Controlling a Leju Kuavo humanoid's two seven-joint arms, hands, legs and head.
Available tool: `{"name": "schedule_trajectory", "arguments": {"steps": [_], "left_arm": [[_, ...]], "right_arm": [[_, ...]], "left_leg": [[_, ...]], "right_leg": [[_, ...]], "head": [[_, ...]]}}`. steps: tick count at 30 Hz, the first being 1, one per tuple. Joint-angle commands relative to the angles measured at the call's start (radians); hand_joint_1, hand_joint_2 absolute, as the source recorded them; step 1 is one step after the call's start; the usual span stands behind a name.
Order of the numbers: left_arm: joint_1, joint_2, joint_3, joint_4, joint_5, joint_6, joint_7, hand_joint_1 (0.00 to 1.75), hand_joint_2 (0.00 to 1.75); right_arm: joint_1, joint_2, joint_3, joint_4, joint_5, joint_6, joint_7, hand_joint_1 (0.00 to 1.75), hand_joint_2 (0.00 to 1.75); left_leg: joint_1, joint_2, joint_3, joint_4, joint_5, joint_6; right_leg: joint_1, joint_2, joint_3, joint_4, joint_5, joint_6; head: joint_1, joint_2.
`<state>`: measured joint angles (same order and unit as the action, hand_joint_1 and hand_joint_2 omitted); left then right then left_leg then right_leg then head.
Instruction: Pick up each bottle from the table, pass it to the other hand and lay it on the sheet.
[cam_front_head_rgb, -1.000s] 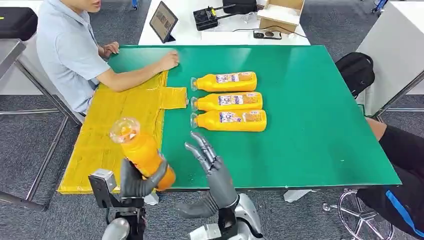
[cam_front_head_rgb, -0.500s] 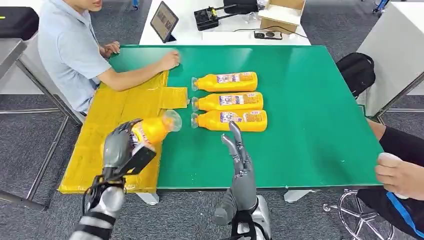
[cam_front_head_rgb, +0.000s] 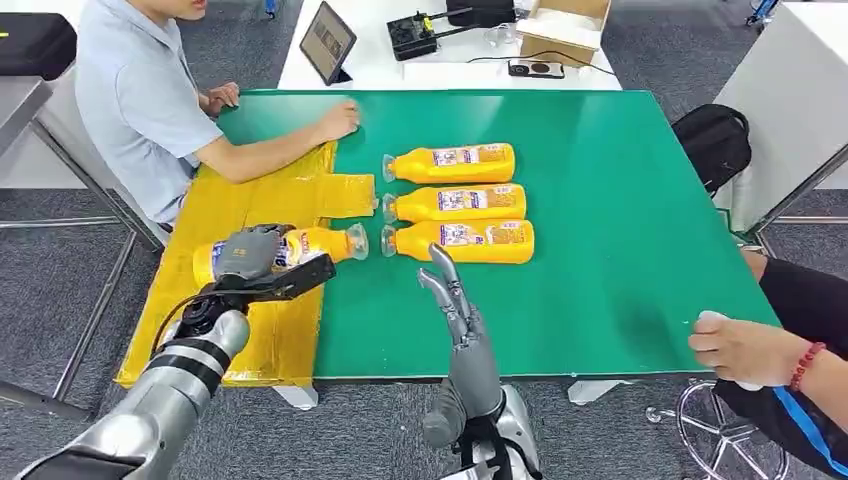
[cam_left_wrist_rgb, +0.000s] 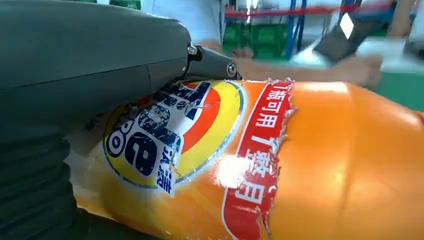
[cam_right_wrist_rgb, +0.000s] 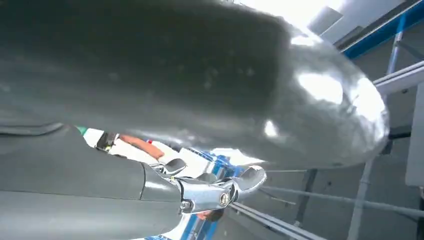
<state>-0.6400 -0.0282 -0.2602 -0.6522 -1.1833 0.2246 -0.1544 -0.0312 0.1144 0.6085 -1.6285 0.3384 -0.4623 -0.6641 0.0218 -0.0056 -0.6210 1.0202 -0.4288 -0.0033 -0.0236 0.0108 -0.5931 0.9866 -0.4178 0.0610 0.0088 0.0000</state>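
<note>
Sideways over yellow sheet (cam_front_head_rgb: 255, 205), orange-filled bottle (cam_front_head_rgb: 320, 243) gripped in left hand (cam_front_head_rgb: 252, 253); right hand (cam_front_head_rgb: 452, 297) spread, holding nothing; three full bottles (cam_front_head_rgb: 460, 202) lying on green table (cam_front_head_rgb: 620, 230).

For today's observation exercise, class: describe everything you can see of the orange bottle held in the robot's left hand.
The orange plastic bottle lies on its side in the left hand, over the yellow sheet at its edge by the green table; whether it rests on the sheet cannot be told. Its clear cap end points toward the three orange bottles lying in a row. The left wrist view shows a glossy body and a label, torn at its edge, with a yellow, red and blue logo and red panels of white characters.
</note>
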Motion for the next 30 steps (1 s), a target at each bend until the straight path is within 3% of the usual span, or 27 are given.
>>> {"name": "schedule_trajectory", "arguments": {"steps": [1,2,3,4,5,8,9,11,18,24,25,30], "left_arm": [[-0.143,0.017,-0.006,0.279,0.01,-0.047,0.031,1.66,1.75],[-0.142,0.014,0.004,0.283,0.018,-0.05,0.033,1.57,1.75],[-0.141,0.009,0.018,0.288,0.032,-0.063,0.034,1.34,1.75],[-0.139,0.006,0.023,0.292,0.038,-0.073,0.032,0.82,1.75],[-0.137,0.004,0.026,0.298,0.043,-0.092,0.029,0.4,1.75],[-0.136,0.001,0.029,0.304,0.048,-0.11,0.027,0.37,1.75],[-0.134,0.0,0.033,0.304,0.054,-0.123,0.018,0.17,1.75],[-0.128,0.0,0.043,0.299,0.068,-0.13,0.001,0.05,1.75],[-0.114,0.0,0.099,0.295,0.148,-0.193,-0.061,0.0,1.75],[-0.1,0.006,0.173,0.258,0.278,-0.272,-0.187,0.0,1.75],[-0.08,0.001,0.2,0.208,0.329,-0.233,-0.259,0.0,1.75],[-0.014,-0.059,0.316,0.039,0.535,-0.203,-0.339,0.0,1.75]], "right_arm": [[-0.043,0.007,-0.032,0.134,-0.026,0.017,-0.034,0.0,0.0],[-0.044,0.006,-0.034,0.142,-0.026,0.018,-0.034,0.0,0.0],[-0.045,0.008,-0.036,0.148,-0.029,0.02,-0.034,0.0,0.0],[-0.046,0.009,-0.039,0.156,-0.032,0.025,-0.034,0.0,0.0],[-0.05,0.01,-0.041,0.166,-0.031,0.026,-0.034,0.0,0.0],[-0.051,0.011,-0.042,0.171,-0.037,0.027,-0.034,0.0,0.0],[-0.055,0.011,-0.042,0.176,-0.037,0.029,-0.034,0.0,0.0],[-0.057,0.009,-0.04,0.18,-0.037,0.025,-0.034,0.0,0.0],[-0.065,0.004,-0.035,0.198,-0.047,0.014,-0.034,0.0,0.0],[-0.083,-0.008,-0.003,0.214,-0.08,-0.001,-0.034,0.0,0.0],[-0.084,-0.014,0.011,0.208,-0.092,-0.008,-0.034,0.0,0.0],[-0.071,-0.022,0.032,0.199,-0.094,-0.031,-0.034,0.0,0.0]], "left_leg": [[0.001,0.002,0.004,0.0,-0.001,0.001],[0.001,0.001,0.003,0.0,0.0,0.001],[0.001,0.001,0.002,0.0,0.0,0.001],[0.001,0.001,0.004,-0.001,-0.001,0.001],[0.001,0.001,0.003,-0.001,0.0,0.001],[0.0,0.001,0.003,-0.001,-0.001,0.001],[0.0,0.001,0.002,-0.001,0.0,0.001],[0.0,0.001,0.003,-0.001,-0.001,0.001],[0.0,0.002,0.005,-0.002,-0.001,0.001],[0.0,0.002,0.006,-0.001,-0.001,0.001],[0.0,0.002,0.005,-0.001,0.0,0.001],[0.0,0.0,0.005,-0.001,0.0,0.001]], "right_leg": [[0.002,0.0,0.004,-0.001,0.0,-0.003],[0.001,0.0,0.003,-0.001,0.0,-0.002],[0.001,0.0,0.002,-0.001,0.0,-0.002],[0.002,0.0,0.004,-0.001,0.0,-0.003],[0.001,0.0,0.003,-0.001,0.0,-0.002],[0.001,0.0,0.003,-0.001,0.0,-0.002],[0.001,0.0,0.002,-0.001,0.0,-0.002],[0.001,0.0,0.003,-0.001,0.0,-0.002],[0.001,0.001,0.005,-0.002,0.0,-0.003],[0.001,0.001,0.006,-0.002,0.0,-0.003],[0.001,0.001,0.005,-0.001,0.0,-0.002],[0.001,-0.001,0.006,-0.002,0.0,-0.002]], "head": [[0.0,0.0],[0.0,0.0],[0.0,0.0],[0.0,0.0],[0.0,0.0],[0.0,0.0],[0.0,0.0],[0.0,0.0],[0.0,0.0],[0.0,0.0],[0.0,0.0],[0.0,0.0]]}}
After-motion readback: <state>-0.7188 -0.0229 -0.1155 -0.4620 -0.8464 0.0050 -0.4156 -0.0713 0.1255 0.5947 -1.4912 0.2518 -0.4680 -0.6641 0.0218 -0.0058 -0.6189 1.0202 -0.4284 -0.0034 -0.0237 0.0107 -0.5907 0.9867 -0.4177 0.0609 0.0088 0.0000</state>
